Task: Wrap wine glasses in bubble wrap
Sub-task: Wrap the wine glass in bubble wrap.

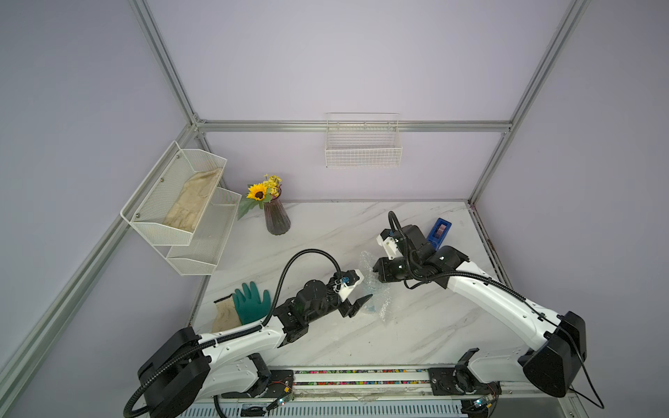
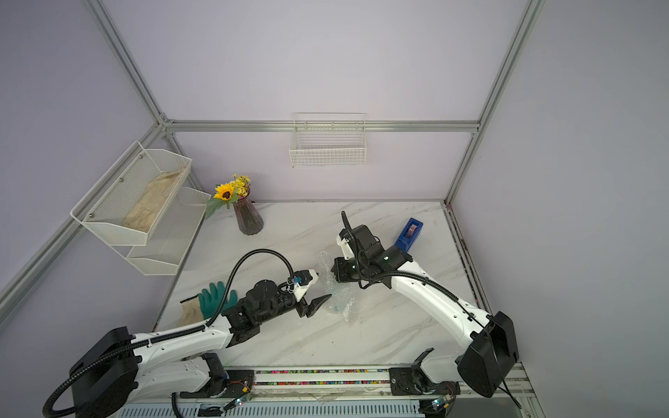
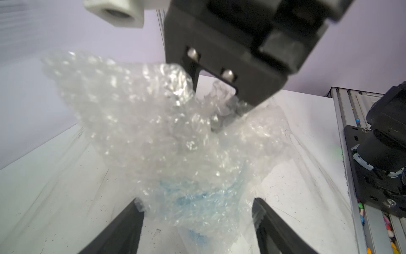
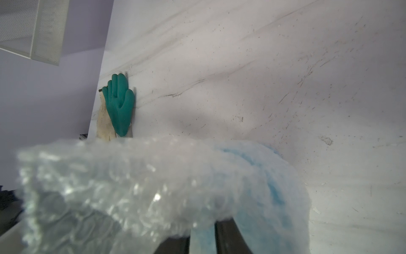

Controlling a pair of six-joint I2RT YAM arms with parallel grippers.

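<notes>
The bubble wrap [image 1: 376,289] [image 2: 336,289] lies bunched mid-table around the light-blue wine glass [image 3: 193,202] [image 4: 274,176], which shows only as a blue blur through the film. My left gripper [image 1: 362,294] [image 3: 197,204] is open, its dark fingers [image 3: 131,220] wide apart on either side of the wrapped glass. One fingertip touches the film. My right gripper [image 1: 375,275] [image 3: 216,105] comes down from the far side. Its jaws stand only a little apart, with a raised fold of the bubble wrap [image 3: 131,114] bunched between them. In the right wrist view the film [image 4: 109,176] drapes over that gripper [image 4: 202,231].
A dark ribbed vase with a sunflower [image 1: 277,217] stands at the back left. A green glove [image 1: 249,300] lies beside the left arm. A blue tape dispenser [image 1: 439,231] sits behind the right arm. Mesh shelves [image 1: 181,206] and a wire basket [image 1: 363,144] hang on the walls.
</notes>
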